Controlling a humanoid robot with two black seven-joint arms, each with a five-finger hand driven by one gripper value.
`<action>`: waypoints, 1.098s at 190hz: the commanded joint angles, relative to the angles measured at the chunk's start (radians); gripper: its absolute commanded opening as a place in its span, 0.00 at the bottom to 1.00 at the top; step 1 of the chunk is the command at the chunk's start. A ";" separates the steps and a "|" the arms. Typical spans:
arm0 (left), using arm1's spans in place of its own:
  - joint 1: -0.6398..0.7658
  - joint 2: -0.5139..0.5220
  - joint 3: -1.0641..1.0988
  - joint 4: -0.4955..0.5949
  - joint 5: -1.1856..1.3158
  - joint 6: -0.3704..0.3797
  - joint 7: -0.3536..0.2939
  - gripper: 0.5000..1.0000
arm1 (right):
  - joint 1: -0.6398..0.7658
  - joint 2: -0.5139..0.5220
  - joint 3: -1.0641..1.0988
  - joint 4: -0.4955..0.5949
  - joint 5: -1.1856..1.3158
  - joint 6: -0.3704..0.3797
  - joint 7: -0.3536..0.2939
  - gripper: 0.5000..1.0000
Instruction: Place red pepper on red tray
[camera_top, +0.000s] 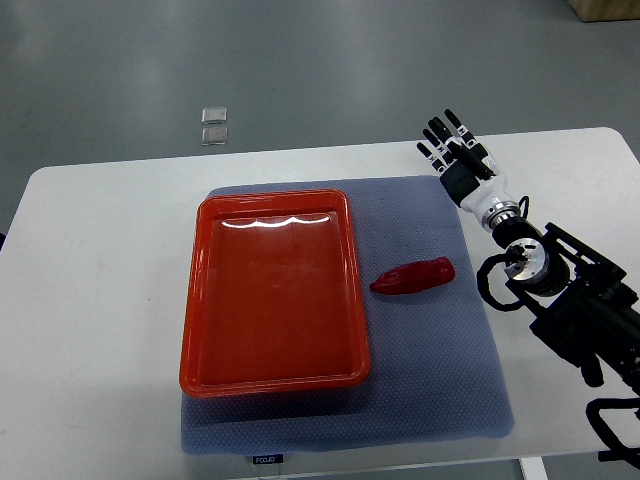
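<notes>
A red pepper (414, 276) lies on its side on the blue-grey mat, just right of the red tray (202, 300). The tray is rectangular and holds nothing. My right hand (453, 150) is at the mat's far right corner, above and to the right of the pepper and well apart from it. Its fingers are stretched out straight and hold nothing. Its arm (560, 290) comes in from the lower right. The left arm does not show.
The blue-grey mat (430, 370) lies on a white table (90, 330) and carries the tray and pepper. Two small clear squares (214, 124) lie on the grey floor beyond the table's far edge.
</notes>
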 joint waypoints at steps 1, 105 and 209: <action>0.000 0.000 0.002 -0.002 0.002 -0.001 0.000 1.00 | 0.000 0.000 0.001 0.000 0.000 0.000 -0.001 0.83; 0.000 0.000 0.002 -0.004 0.000 0.000 -0.006 1.00 | 0.091 -0.049 -0.145 0.028 -0.233 0.054 -0.030 0.83; 0.001 0.000 0.005 -0.010 0.000 -0.001 -0.005 1.00 | 0.641 -0.452 -1.092 0.465 -0.845 0.212 -0.079 0.83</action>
